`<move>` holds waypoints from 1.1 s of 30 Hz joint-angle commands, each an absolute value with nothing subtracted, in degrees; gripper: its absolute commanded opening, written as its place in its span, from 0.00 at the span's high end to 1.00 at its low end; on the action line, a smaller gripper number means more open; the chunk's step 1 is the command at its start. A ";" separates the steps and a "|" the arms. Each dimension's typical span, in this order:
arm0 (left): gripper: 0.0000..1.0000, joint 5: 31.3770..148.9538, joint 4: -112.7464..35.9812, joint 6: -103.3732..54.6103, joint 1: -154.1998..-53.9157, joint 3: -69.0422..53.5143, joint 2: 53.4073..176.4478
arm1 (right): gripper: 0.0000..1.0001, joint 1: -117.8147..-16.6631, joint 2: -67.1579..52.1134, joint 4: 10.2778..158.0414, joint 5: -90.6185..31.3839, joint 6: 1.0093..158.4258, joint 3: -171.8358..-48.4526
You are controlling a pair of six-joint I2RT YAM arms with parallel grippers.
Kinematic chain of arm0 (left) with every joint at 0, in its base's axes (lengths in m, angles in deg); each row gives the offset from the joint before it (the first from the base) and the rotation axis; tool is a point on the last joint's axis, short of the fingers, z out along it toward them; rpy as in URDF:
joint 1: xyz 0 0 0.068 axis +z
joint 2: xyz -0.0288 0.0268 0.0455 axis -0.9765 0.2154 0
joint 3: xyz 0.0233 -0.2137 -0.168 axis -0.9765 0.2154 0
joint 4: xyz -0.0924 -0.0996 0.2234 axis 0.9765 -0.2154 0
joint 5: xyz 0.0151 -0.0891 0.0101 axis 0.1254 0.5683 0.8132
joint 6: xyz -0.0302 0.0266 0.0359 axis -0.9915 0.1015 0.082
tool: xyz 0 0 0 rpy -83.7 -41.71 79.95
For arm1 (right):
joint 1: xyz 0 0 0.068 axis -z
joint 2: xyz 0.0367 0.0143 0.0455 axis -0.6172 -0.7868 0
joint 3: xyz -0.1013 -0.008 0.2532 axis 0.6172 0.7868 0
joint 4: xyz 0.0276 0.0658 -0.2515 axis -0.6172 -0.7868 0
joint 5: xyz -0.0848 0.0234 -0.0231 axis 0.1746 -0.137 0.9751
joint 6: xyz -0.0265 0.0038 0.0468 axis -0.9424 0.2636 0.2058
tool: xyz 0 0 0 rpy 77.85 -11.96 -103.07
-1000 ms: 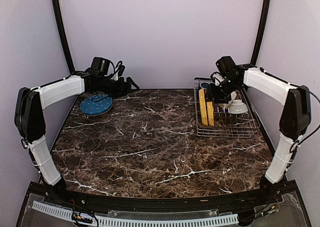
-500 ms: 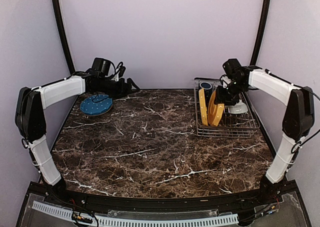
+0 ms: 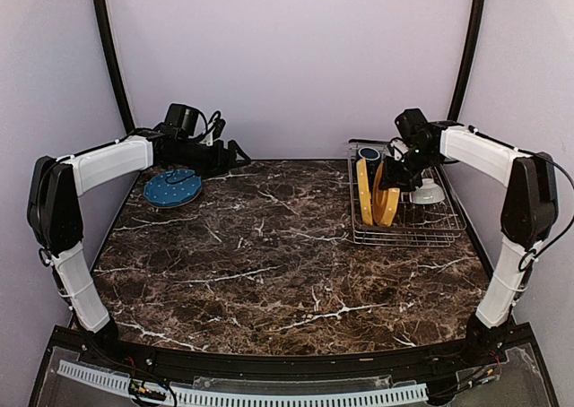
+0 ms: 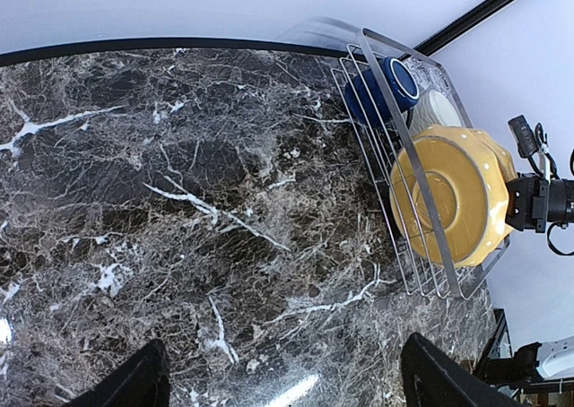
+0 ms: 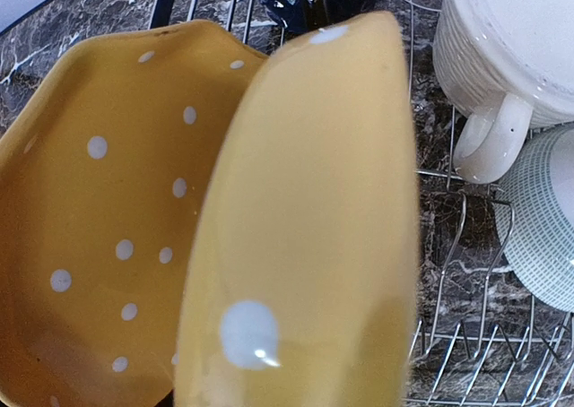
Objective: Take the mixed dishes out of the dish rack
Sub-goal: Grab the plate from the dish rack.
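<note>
I see the wire dish rack (image 3: 408, 237) at mid-right of top view. Inside: 2 yellow dotted plates (image 3: 375, 194) on edge at its left, 1 leaning; navy mug (image 4: 381, 89) at back; cream mug (image 5: 502, 39) & upside-down pale green ribbed bowl (image 5: 549, 232) to the right. Blue dotted plate (image 3: 172, 188) lies flat, upper left.

The top camera sits above and behind me and looks down on the marble table (image 3: 269, 246). In it my left arm (image 3: 99, 165) is at the left edge, my right arm (image 3: 489, 151) at the right, and the dish rack (image 3: 404, 239) at middle right. My left wrist camera looks across the table from far, with the rack at upper right. My right wrist camera is very near the yellow plates (image 5: 305, 201) in the rack. All 3 views share rack and plates.
</note>
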State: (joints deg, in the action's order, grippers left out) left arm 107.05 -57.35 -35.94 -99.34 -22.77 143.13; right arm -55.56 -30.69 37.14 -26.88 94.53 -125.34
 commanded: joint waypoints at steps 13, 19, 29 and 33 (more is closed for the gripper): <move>0.12 107.00 -59.34 -34.78 -99.71 -24.36 143.32 | 0.86 -55.60 -27.28 37.98 -27.85 95.62 -126.47; 0.12 107.00 -59.51 -34.69 -99.69 -24.45 143.11 | 0.93 -55.67 -24.81 38.26 -27.68 95.75 -126.17; 0.12 107.04 -59.65 -34.60 -99.71 -24.63 142.88 | 1.00 -55.69 -17.93 41.10 -26.87 93.64 -125.21; 0.12 107.38 -59.72 -34.75 -99.71 -24.78 142.67 | 1.00 -55.93 -14.97 43.31 -27.77 90.74 -124.53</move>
